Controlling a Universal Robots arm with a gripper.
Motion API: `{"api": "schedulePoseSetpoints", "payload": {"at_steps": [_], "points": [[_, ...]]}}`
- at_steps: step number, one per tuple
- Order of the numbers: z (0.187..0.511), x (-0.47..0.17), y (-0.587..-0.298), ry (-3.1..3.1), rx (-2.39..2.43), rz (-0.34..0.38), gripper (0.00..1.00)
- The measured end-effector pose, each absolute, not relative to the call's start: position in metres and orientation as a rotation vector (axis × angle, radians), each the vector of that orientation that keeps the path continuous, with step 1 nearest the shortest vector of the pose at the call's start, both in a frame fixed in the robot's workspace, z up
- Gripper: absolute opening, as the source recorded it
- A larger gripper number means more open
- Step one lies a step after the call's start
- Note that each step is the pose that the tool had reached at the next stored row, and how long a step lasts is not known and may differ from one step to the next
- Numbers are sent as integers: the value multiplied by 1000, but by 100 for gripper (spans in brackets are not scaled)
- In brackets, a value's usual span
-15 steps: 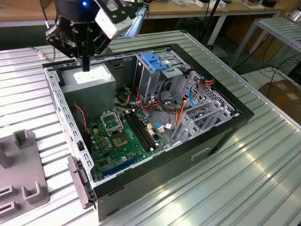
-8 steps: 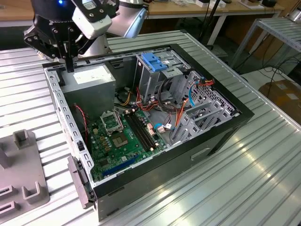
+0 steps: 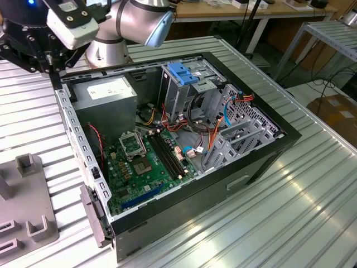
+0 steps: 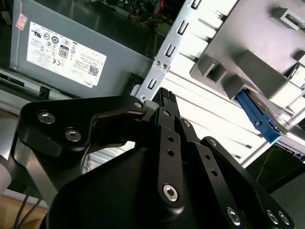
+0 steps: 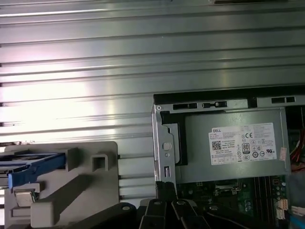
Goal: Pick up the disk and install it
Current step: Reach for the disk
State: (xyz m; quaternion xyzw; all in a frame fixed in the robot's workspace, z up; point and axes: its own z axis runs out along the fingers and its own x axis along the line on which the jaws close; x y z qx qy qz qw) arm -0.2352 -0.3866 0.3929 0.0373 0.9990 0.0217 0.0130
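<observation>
**Spotter:** Your gripper (image 4: 164,99) hangs over the corner of the open computer case (image 3: 223,187), right by the power supply (image 3: 106,95), at the exterior view's left. The fingers (image 5: 156,210) look pressed together with nothing between them.

**Second:** So where's your disk (image 5: 34,166)?

**Spotter:** It sits in the grey holder (image 5: 88,188) on the ribbed metal table (image 3: 279,223), outside the case. In the first wrist view you see its blue rail poking out of the holder's slot. The second wrist view shows the same rail (image 4: 258,118) beyond the holder's blocks (image 4: 238,67).

**Second:** Are you touching it?

**Spotter:** No, you're apart from it. Open ribbed table lies between the gripper and the holder.

**Second:** And inside the case?

**Spotter:** In the exterior view, the green motherboard (image 3: 145,162) lies on the floor of the case. The metal drive cage with its wide blue bracket (image 3: 181,72) stands at the far side, with loose orange and red cables beside it.
</observation>
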Motion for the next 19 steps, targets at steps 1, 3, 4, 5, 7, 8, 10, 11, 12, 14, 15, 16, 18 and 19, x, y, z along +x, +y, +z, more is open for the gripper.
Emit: {"api": "schedulePoseSetpoints", "payload": {"at_steps": [1, 3, 4, 5, 7, 8, 10, 11, 12, 14, 15, 16, 18, 19], "points": [[393, -240, -386, 3113, 116, 68, 10], [393, -250, -385, 3112, 116, 68, 10], [393, -258, -384, 3113, 116, 68, 10], [393, -265, -384, 3113, 116, 68, 10], [392, -274, -383, 3112, 116, 68, 10], [392, -279, -383, 3113, 116, 68, 10], [392, -288, -382, 3113, 116, 68, 10], [392, -296, -382, 3113, 116, 68, 10], [392, -303, -382, 3113, 116, 68, 10], [392, -313, -381, 3113, 116, 68, 10], [392, -321, -381, 3112, 116, 68, 10], [392, -325, -381, 3113, 116, 68, 10], [392, -338, -380, 3113, 116, 68, 10], [391, -343, -380, 3112, 116, 68, 10]]}}
